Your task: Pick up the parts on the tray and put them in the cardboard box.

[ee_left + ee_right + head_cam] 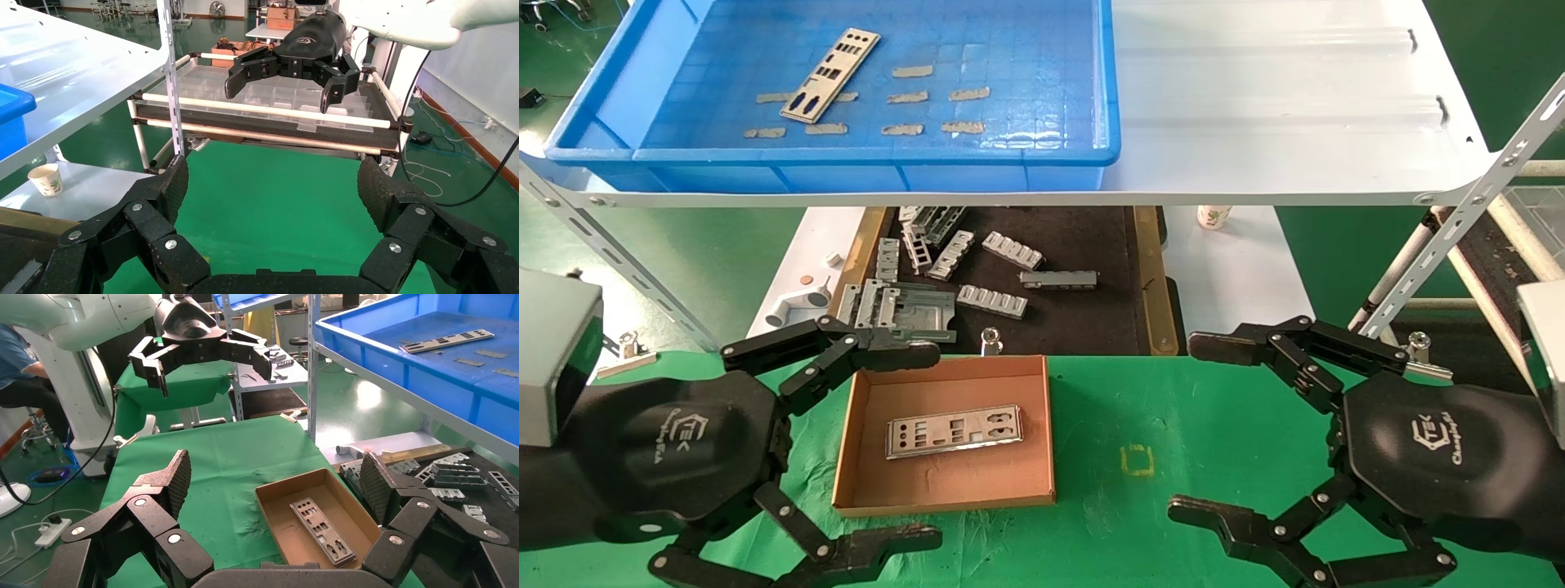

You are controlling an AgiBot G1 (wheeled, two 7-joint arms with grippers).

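One silver plate (830,74) lies near the middle of the blue tray's width on the upper shelf; it also shows in the right wrist view (445,340). A second plate (953,431) lies flat in the cardboard box (854,441) on the green table, also seen in the right wrist view (321,531). My left gripper (923,445) is open and empty, low at the box's left side. My right gripper (1201,429) is open and empty, low to the right of the box. Each wrist view shows the other arm's gripper farther off.
Several grey tape scraps (913,97) lie on the tray floor. A dark tray (1083,245) with chunky grey bracket pieces sits under the shelf, behind the box. A paper cup (1212,216) stands to its right. Shelf struts (1459,237) slant at both sides.
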